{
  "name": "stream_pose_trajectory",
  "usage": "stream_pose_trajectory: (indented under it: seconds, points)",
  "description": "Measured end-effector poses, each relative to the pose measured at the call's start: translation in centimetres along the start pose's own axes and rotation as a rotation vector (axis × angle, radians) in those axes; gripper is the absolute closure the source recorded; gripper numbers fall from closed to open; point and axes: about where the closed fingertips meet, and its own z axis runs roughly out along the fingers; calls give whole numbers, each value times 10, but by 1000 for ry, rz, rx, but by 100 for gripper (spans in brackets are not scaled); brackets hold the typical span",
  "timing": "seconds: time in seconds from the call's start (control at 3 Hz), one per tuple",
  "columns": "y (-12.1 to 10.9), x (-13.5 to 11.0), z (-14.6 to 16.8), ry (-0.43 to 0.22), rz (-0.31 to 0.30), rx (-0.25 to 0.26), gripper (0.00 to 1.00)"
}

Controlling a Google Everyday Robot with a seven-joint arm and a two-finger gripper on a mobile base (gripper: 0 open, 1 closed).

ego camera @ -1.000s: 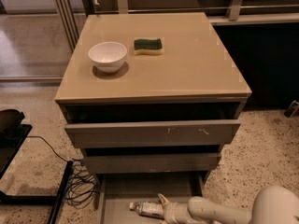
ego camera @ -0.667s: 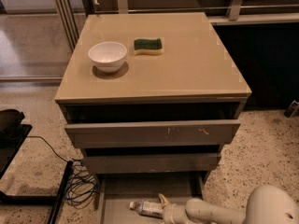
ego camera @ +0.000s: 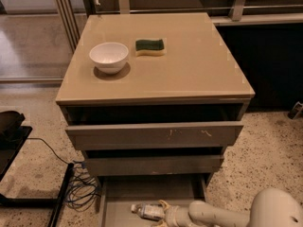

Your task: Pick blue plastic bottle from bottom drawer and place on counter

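The blue plastic bottle (ego camera: 147, 211), clear with a white cap and a pale label, lies on its side on the grey floor of the open bottom drawer (ego camera: 151, 189). My gripper (ego camera: 165, 214) is down in that drawer at the bottle's right end, touching or nearly touching it. The white arm (ego camera: 213, 215) reaches in from the lower right. The glossy beige counter (ego camera: 199, 70) tops the cabinet above.
A white bowl (ego camera: 109, 56) and a green and yellow sponge (ego camera: 150, 46) sit on the counter's back left. The two upper drawers (ego camera: 156, 135) stand partly pulled out over the bottom one. Cables (ego camera: 80, 190) and a black stand (ego camera: 28, 200) lie on the floor at left.
The arm has shifted slightly lower and to the left in the bottom drawer. The bottle, bowl and sponge have not moved.
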Motion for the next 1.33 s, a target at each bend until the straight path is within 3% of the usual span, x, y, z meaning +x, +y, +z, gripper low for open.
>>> stream_pose_trajectory:
  seconds: [0.67, 1.0, 1.33]
  points:
    - [0, 0, 0, 0, 0, 0, 88]
    - [0, 0, 0, 0, 0, 0, 100]
    - [0, -4, -3, 0, 0, 0, 100]
